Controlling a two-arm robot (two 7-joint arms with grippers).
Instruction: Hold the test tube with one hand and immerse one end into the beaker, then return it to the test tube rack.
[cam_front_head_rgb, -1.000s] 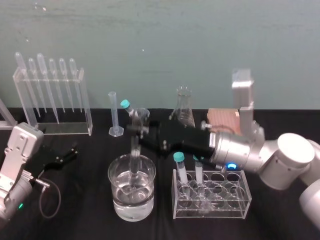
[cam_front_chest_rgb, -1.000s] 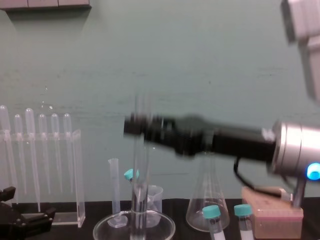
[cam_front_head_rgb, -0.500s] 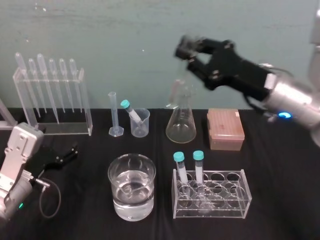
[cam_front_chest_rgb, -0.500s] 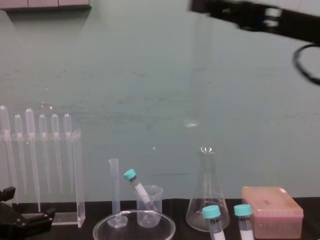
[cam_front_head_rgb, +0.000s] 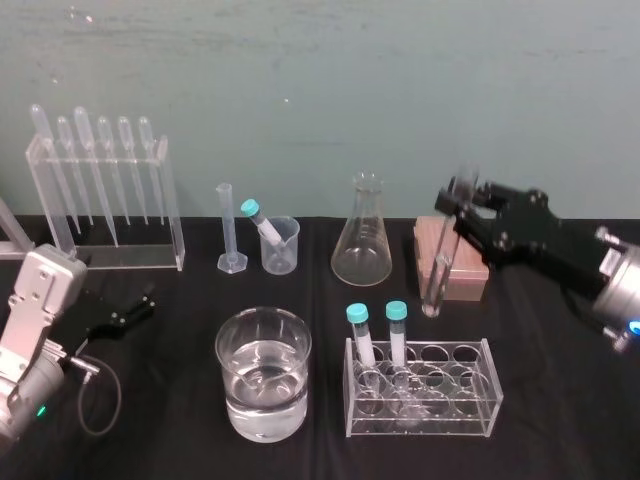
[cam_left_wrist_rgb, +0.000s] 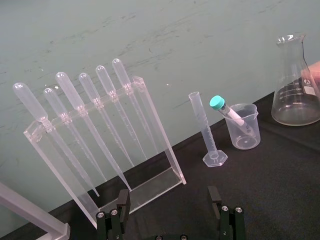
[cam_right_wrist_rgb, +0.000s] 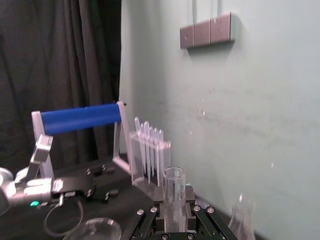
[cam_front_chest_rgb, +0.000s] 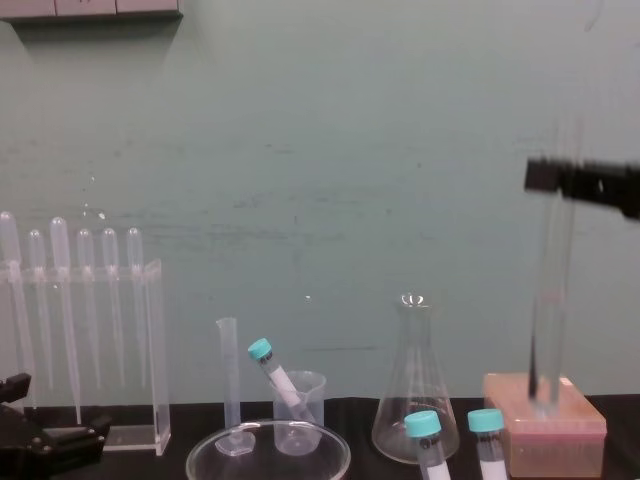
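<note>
Slim clear glass test tube (cam_front_head_rgb: 436, 275) is hanging pinched in my right pincer (cam_front_head_rgb: 462, 207), and I am aiming it plumb at an empty hole in the clear plastic rack (cam_front_head_rgb: 420, 428) by the front edge of the tabletop (cam_front_head_rgb: 565, 425), left pincer (cam_left_wrist_rgb: 169, 200) idling spread at its left edge.

The black table (cam_front_head_rgb: 560, 420) before me: at its far left stands a clear pipette rack (cam_front_head_rgb: 105, 215), then rightward along the back a thin graduated cylinder (cam_front_head_rgb: 229, 235), a small cup (cam_front_head_rgb: 281, 248), a conical flask (cam_front_head_rgb: 362, 240) and a pinkish box (cam_front_head_rgb: 468, 282). Nearer me, the beaker (cam_front_head_rgb: 263, 375) of clear liquid sits at centre, the test tube rack (cam_front_head_rgb: 423, 390) just to its right.
</note>
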